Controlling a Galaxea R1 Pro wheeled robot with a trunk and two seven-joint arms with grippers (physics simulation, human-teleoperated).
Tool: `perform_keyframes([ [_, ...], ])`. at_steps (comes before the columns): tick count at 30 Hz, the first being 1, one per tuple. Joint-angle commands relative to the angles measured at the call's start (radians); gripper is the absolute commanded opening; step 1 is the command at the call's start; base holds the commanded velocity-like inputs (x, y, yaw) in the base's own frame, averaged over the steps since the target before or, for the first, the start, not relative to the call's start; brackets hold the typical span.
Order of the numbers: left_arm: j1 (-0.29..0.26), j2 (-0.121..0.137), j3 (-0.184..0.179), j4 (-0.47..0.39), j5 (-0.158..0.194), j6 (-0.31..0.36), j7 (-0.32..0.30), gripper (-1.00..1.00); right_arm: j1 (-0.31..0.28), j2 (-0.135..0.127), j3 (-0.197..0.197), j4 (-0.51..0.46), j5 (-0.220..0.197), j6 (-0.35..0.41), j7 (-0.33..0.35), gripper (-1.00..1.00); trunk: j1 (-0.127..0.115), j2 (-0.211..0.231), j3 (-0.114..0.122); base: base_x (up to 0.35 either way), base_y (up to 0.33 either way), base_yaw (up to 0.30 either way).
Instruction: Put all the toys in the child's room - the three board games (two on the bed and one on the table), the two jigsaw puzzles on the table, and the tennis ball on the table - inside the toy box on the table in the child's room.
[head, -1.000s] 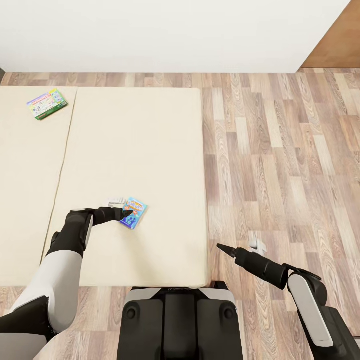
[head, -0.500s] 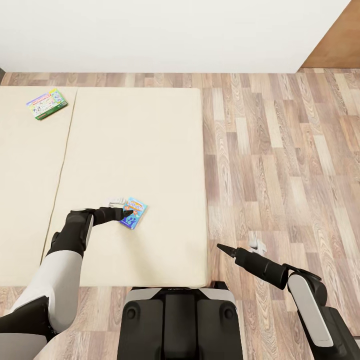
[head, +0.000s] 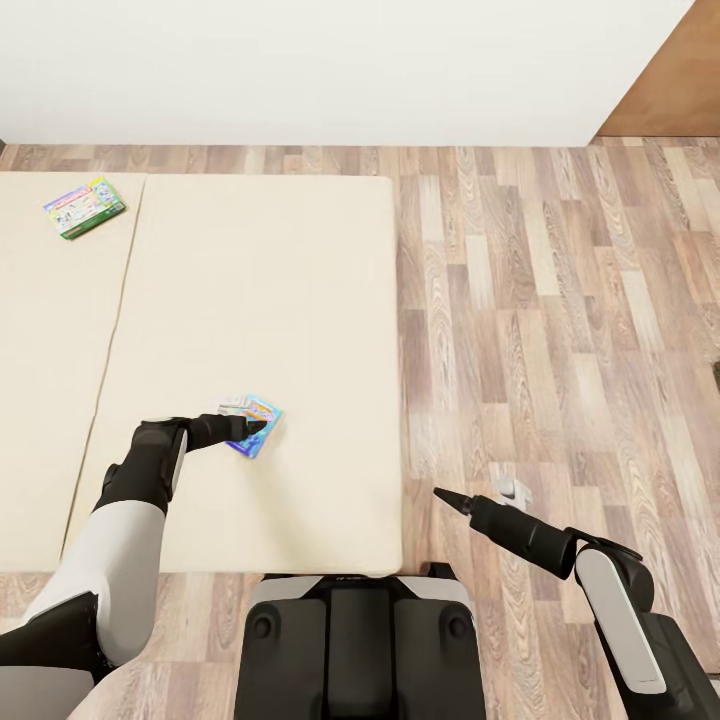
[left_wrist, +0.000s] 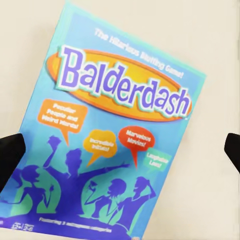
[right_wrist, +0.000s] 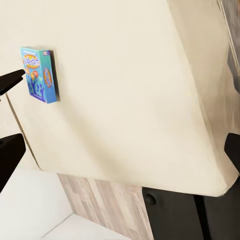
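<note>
A mostly blue board game (head: 262, 437), titled Balderdash (left_wrist: 115, 135), lies flat on the right cream mattress of the bed (head: 250, 280), near its front. My left gripper (head: 256, 426) hovers right over it, open, with its black fingertips (left_wrist: 10, 155) standing either side of the lid. The same box shows small and far off in the right wrist view (right_wrist: 39, 74). A white-green-yellow board game (head: 83, 207) rests on the left mattress at the back. My right gripper (head: 440, 493) is open over the floor, beside the bed's right edge, holding nothing.
Brown-grey plank floor (head: 560, 320) stretches right of the bed. A white wall (head: 330, 70) runs along the back, with a brown wooden panel (head: 670, 70) at the far right. My dark base (head: 360, 640) sits against the bed's front edge.
The whole picture has shifted, so bed and games sit slightly further left in view. My left gripper now covers more of the blue board game. The right arm looks the same.
</note>
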Motion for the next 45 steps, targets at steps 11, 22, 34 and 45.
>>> perform_keyframes([
  [11, -0.001, 0.0, 0.004, -0.001, -0.008, 0.003, -0.009, 1.0, 0.0, 0.001, -0.001, 0.0, 0.007, 0.004, 0.008, 1.0, 0.001, -0.002, -0.001, 0.0, -0.013, 0.0],
  [22, -0.001, 0.004, 0.002, -0.001, -0.008, 0.004, -0.005, 1.0, 0.0, 0.001, -0.001, 0.0, 0.007, 0.003, 0.008, 1.0, 0.001, -0.002, -0.001, 0.0, 0.0, 0.0],
  [34, -0.001, 0.008, 0.001, -0.001, -0.021, 0.009, 0.003, 1.0, 0.0, 0.001, -0.001, 0.0, 0.007, 0.003, 0.007, 1.0, 0.001, -0.002, -0.001, 0.0, 0.0, 0.0],
  [45, -0.001, 0.009, 0.001, 0.0, -0.023, 0.009, 0.071, 1.0, 0.0, 0.001, -0.001, 0.0, 0.007, 0.003, 0.007, 1.0, 0.001, -0.002, -0.001, 0.0, 0.0, 0.0],
])
